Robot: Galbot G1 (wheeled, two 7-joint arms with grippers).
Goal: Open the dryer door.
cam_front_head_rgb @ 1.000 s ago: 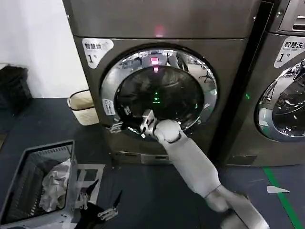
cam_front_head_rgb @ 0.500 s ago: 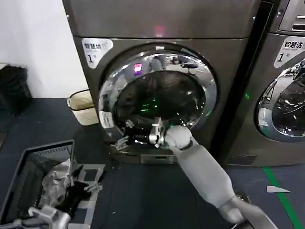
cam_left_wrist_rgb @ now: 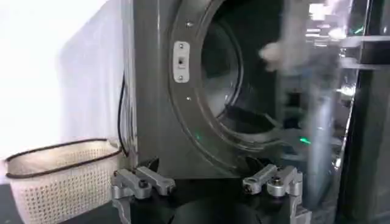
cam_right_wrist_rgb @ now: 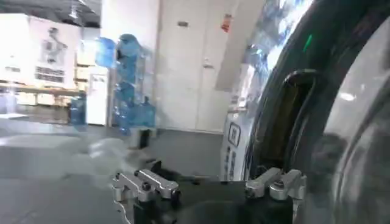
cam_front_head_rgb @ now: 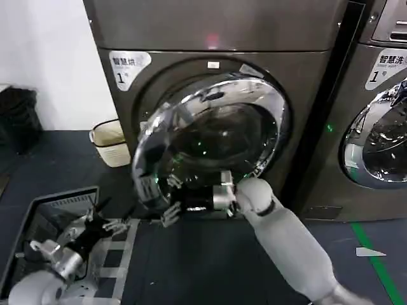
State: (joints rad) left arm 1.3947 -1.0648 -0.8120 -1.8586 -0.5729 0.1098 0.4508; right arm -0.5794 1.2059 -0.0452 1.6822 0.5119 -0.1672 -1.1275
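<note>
I have the right gripper [cam_front_head_rgb: 173, 211] hooked at the lower free edge of the dryer door [cam_front_head_rgb: 210, 143], fingers spread and clamping nothing, so it drags the door off its latch side. The left gripper [cam_front_head_rgb: 105, 223] waits low beside the wire basket [cam_front_head_rgb: 38, 219], fingers apart and empty, out of the swing path.

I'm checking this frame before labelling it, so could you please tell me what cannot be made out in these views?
- Drum interior: in the head view the swung-out dryer door and its dark glass cover the opening.
- Right hand: exactly how it hooks the door's lower rim is unclear; the contact is tiny and dark.
- Door in the left wrist view: only a blurred edge.
- Left hand: low beside the basket, arm cut off by the bottom edge.
</note>
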